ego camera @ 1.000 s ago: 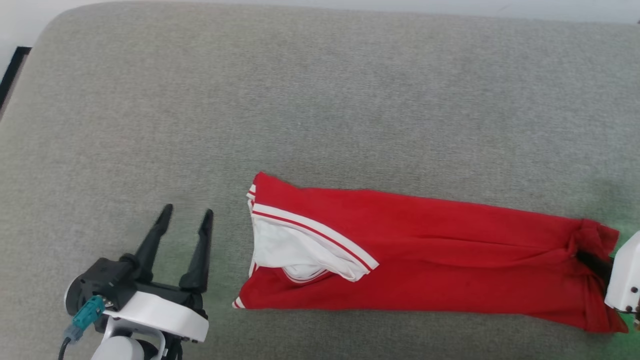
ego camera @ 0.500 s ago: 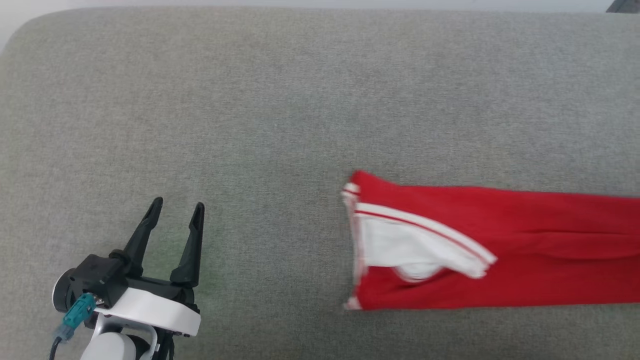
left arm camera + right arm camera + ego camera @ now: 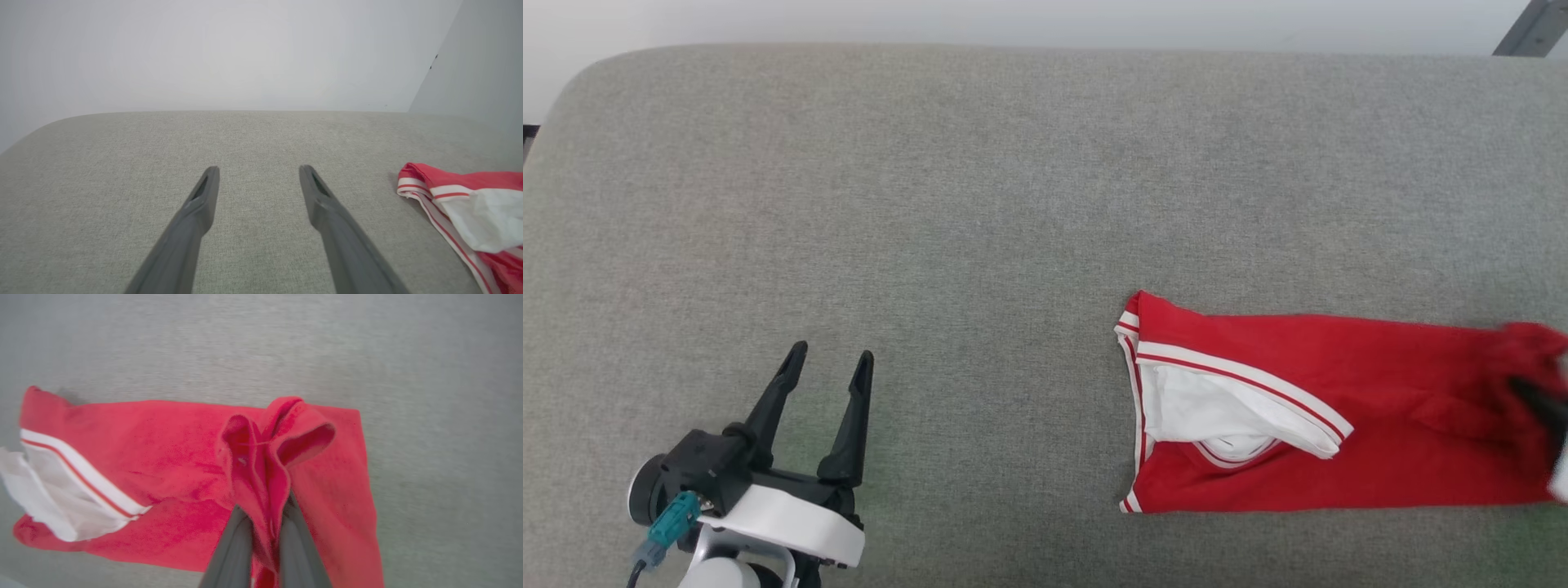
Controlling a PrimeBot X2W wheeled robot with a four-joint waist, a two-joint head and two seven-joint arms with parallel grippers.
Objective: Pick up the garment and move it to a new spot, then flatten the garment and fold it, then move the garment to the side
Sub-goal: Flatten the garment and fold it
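Pinching a bunched fold, the right gripper (image 3: 266, 522) holds the garment (image 3: 1339, 425) on the grey cushion (image 3: 931, 204). The left gripper (image 3: 833, 355) gapes wide, well apart.

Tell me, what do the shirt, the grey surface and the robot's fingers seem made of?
Shirt: soft matte knit cloth, probably cotton-like; it bunches into limp folds. Surface: grey woven fabric, matte, with a fine flecked weave; its rounded corners hint at padding. Fingers: probably hard plastic, dark and smooth with a dull sheen; rubber cannot be ruled out.
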